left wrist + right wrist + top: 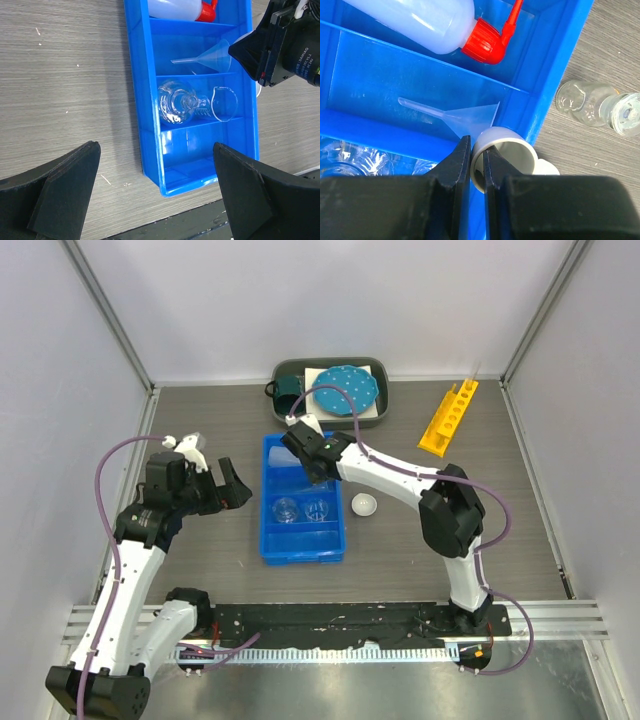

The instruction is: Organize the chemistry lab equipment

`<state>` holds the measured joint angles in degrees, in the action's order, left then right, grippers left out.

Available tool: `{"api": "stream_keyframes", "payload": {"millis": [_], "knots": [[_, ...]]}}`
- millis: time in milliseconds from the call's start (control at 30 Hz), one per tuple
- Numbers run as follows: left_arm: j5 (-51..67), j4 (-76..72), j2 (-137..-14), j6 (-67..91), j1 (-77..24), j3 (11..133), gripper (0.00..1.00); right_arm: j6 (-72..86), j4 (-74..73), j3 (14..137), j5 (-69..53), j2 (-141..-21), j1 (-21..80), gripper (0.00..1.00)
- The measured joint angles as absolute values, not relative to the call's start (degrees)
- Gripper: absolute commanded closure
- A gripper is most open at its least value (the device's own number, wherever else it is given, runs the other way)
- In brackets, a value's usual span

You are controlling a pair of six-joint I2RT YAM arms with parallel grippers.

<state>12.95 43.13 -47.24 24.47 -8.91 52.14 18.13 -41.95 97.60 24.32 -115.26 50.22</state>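
A blue compartment tray (pixel 272 540) holds a white squeeze bottle with red nozzle (pixel 425 20), a clear funnel (pixel 470 117), a small clear flask (pixel 177 102) and a beaker (pixel 225 102). My right gripper (pixel 477 146) hangs over the tray's right side (pixel 318 472), shut on the rim of a small white round dish (pixel 512 145). A second white dish (pixel 363 504) lies on the table beside the tray. A small clear glass vessel (pixel 592 105) stands upright right of the tray. My left gripper (pixel 232 485) is open and empty, left of the tray. The yellow rack (pixel 448 417) lies at the back right.
A grey tray (pixel 285 368) at the back holds the teal mug (pixel 285 392) and the blue dotted plate (pixel 346 387). The blue tray's nearest compartment (pixel 200 150) has nothing in it. White walls close in the table on three sides.
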Motion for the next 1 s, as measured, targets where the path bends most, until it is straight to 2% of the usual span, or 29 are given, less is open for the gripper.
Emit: {"api": "stream_keyframes", "payload": {"millis": [467, 1000], "knots": [[12.3, 43.1, -47.0, 23.7, -9.1, 52.1, 0.0, 17.9, -44.4, 108.2, 24.3, -121.0, 54.3, 0.99], [11.3, 43.4, -46.7, 23.6, -9.7, 52.1, 0.0, 18.3, -45.7, 121.5, 16.9, -134.3, 54.5, 0.99]]}}
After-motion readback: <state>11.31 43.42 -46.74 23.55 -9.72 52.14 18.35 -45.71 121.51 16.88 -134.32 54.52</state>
